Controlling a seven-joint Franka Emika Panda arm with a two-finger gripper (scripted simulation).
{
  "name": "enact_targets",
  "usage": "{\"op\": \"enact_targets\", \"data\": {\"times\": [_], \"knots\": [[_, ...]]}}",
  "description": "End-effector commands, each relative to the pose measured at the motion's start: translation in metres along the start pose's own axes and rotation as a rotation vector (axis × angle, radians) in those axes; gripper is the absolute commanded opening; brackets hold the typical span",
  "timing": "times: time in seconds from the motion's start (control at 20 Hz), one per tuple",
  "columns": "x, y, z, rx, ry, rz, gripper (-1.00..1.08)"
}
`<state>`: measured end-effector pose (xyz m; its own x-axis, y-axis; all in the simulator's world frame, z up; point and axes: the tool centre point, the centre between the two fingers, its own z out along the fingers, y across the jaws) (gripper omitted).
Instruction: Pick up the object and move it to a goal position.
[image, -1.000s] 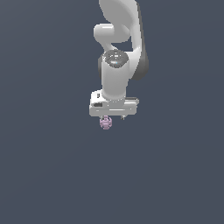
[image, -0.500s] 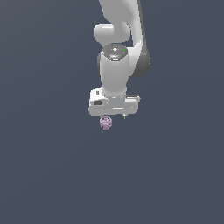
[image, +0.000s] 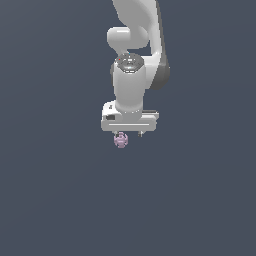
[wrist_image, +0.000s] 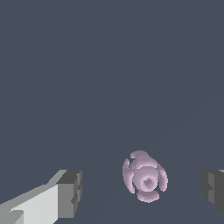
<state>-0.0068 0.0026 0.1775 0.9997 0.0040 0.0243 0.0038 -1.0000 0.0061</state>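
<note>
Single-arm pick approach, shown in exterior and wrist views. We see the white two-fingered gripper (image: 129, 134) of the white robot arm (image: 131, 75) pointing straight down over a plain, dark slate-grey surface (image: 55, 200). The small, lumpy, roundish pale pink-lavender object (image: 120, 140) lies on that surface directly beneath the gripper, towards the exterior view's left of the gripper's midline.

In the wrist view, the object (wrist_image: 144, 177) sits between the two grey finger pads (wrist_image: 72, 192). Neither pad touches it: open surface shows on both sides. The jaws stand wide apart, much wider than the object, and hold nothing. The object appears nearer one fingertip than the other, so we judge that a small sideways correction may help before the jaws close.

The object is nearly round, with no clear long axis, so we judge that wrist rotation matters little here. How far the fingertips stand above the surface cannot be told from these views. The surface is flat and uniformly coloured, and we see nothing else on it. No goal marker is visible in either view.
</note>
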Motion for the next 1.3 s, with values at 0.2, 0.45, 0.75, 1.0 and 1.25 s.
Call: {"op": "enact_targets", "data": {"times": [0.2,0.45,0.75,1.0,1.25], "knots": [[-0.010,0.006,0.017,0.004,-0.006,0.127,1.00],[-0.023,0.013,0.036,0.007,-0.012,0.275,1.00],[-0.041,0.024,0.059,0.006,-0.019,0.468,1.00],[-0.054,0.031,0.073,0.002,-0.023,0.592,1.00],[-0.062,0.036,0.081,-0.001,-0.025,0.674,1.00]]}}
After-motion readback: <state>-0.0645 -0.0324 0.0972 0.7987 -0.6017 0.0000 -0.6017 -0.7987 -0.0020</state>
